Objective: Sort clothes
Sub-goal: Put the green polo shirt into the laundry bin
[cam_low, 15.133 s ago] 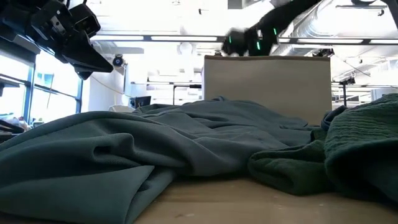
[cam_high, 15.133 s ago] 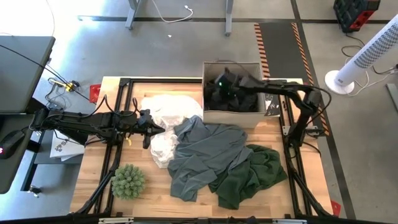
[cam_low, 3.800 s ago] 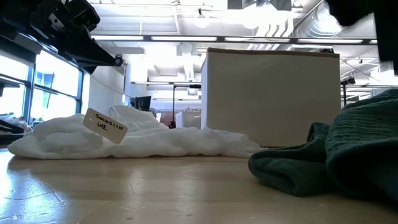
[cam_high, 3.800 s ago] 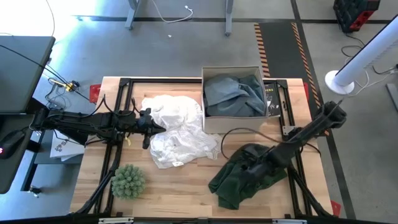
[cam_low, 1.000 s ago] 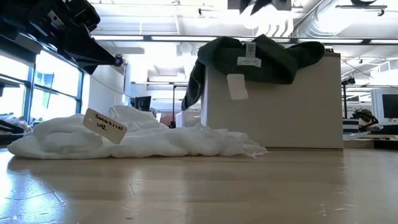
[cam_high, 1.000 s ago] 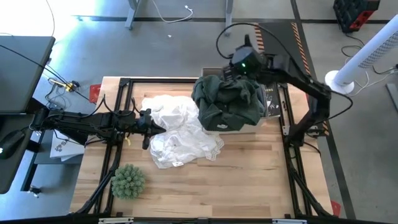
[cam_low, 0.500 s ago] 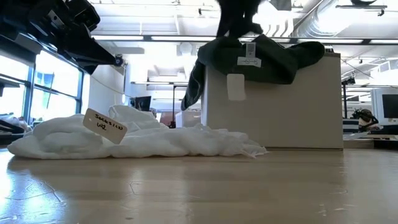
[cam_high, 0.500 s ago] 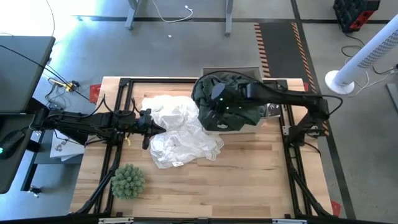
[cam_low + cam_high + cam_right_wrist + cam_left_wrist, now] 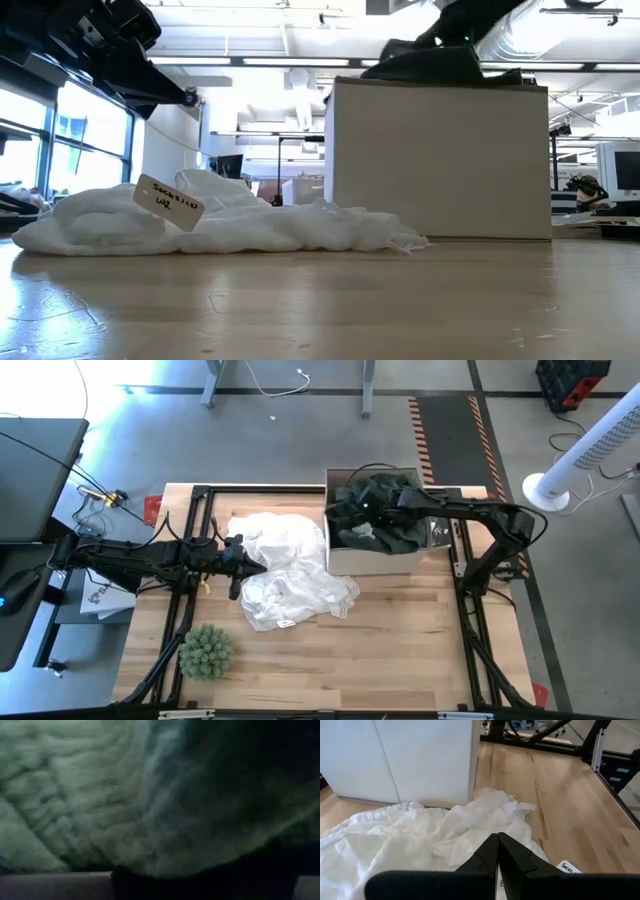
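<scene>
— Right gripper (image 9: 366, 510)?
— Down inside the box (image 9: 375, 563) at the far side of the table (image 9: 420, 650), on top of the dark green garment (image 9: 390, 525). Open or closed: partly open, though buried in cloth from above.
— Any help from its own wrist camera?
— A little. Filled almost edge to edge with ribbed green fabric (image 9: 75, 795), pressed close; likely touching, though hard to be sure.
— And from table height?
— Only a dark hump of that garment (image 9: 440, 65) over the box's rim (image 9: 440, 160), with the arm reaching down to it from above.
— Left gripper (image 9: 240, 565)?
— Pinched together, tip against tip, clear in the left wrist view (image 9: 497, 839). Nothing seen clamped between. Poised over the near edge of the white garment (image 9: 290, 575).
— Touching it?
— Raised above the cloth, going by the low view, up in the corner (image 9: 120, 50).
— Where exactly is the white one?
— Crumpled on the wood just beside the box, against its left wall, spreading toward the front.
— Anything seen in one view only?
— Not the paper tag (image 9: 168, 202) with handwriting, standing up off the white heap in the low view; also caught at the edge of the left wrist view (image 9: 568, 867), and small from overhead. Conversely, spiky green ball (image 9: 206, 650) at the table's front left, seen only from above, well apart from the cloth.
</scene>
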### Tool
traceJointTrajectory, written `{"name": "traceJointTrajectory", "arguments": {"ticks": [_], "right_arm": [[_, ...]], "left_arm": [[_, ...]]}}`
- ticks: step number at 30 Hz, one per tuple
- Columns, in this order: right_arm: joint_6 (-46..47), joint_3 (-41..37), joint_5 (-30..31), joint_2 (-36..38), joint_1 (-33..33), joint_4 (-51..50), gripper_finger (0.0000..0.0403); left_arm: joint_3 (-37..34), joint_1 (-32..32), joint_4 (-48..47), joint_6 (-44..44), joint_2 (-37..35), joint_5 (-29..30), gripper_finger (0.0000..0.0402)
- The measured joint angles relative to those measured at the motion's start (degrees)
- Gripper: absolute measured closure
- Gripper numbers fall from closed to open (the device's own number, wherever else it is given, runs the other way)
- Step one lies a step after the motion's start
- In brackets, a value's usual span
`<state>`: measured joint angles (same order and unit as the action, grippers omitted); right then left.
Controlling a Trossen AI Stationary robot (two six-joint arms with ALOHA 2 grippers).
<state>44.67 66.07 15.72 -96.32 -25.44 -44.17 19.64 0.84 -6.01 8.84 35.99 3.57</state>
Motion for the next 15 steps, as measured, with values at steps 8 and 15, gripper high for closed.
{"name": "traceJointTrajectory", "arguments": {"ticks": [8, 15], "right_arm": [[-5.91, 13.83, -1.45, 0.55, -0.25, -14.38, 0.0275], [-9.25, 38.87, 5.67, 1.06, 2.71, -29.58, 0.0275]], "left_arm": [[0.0, 0.0, -0.06, -0.02, 0.02, 0.08, 0.0394], [0.0, 0.02, -0.21, -0.02, 0.0, -0.07, 0.0394]]}}
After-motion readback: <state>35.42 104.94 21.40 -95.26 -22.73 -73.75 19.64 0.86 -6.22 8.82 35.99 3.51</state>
